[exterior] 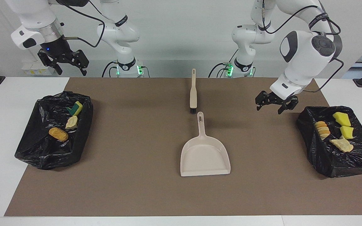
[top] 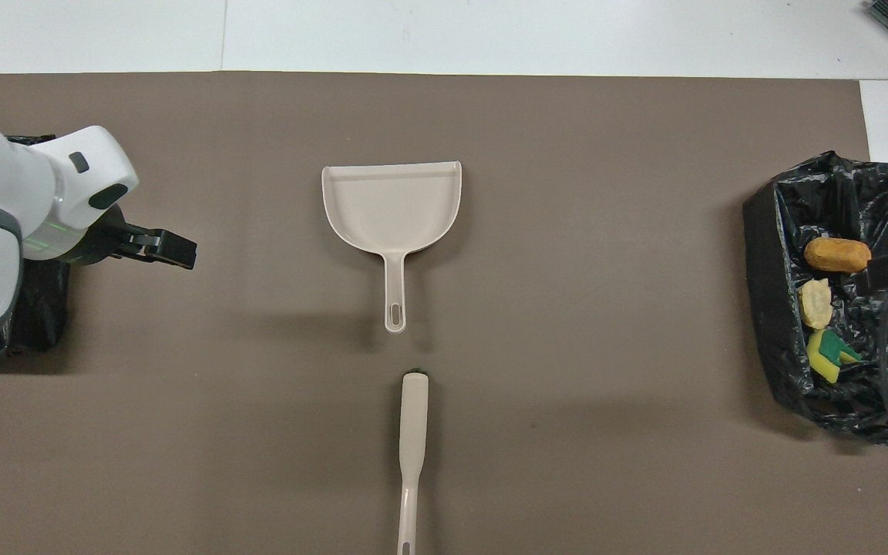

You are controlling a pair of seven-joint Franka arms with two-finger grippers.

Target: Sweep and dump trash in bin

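Brown matting (exterior: 137, 141) covers your white table, and only the dustpan and brush lie on it. Every piece of trash already sits in one of two black plastic-lined bins: a green-backed yellow sponge chunk (exterior: 75, 108), a pale bread chunk (exterior: 71, 122) and a golden-brown pastry bit (exterior: 58, 134) in the bin at the right arm's end (exterior: 42, 150); two yellow sponge wedges (exterior: 342, 119), a ridged pastry (exterior: 322, 129) and a tan bread piece (exterior: 342, 145) in the bin at the left arm's end (exterior: 331, 163).

Your beige plastic dustpan (exterior: 205, 157) lies empty mid-table, its handle pointing toward the robots; the beige brush (exterior: 193, 92) lies nearer the robots on the same line.

Your left gripper (exterior: 275, 105) hangs with fingers spread and empty over the mat beside its bin's near corner, the dustpan handle well apart toward the table's middle. Your right gripper (exterior: 63, 64) is also spread and empty, raised over the table edge by the other bin. Judging from this, the task looks finished, and the left arm is the one nearer both tools.
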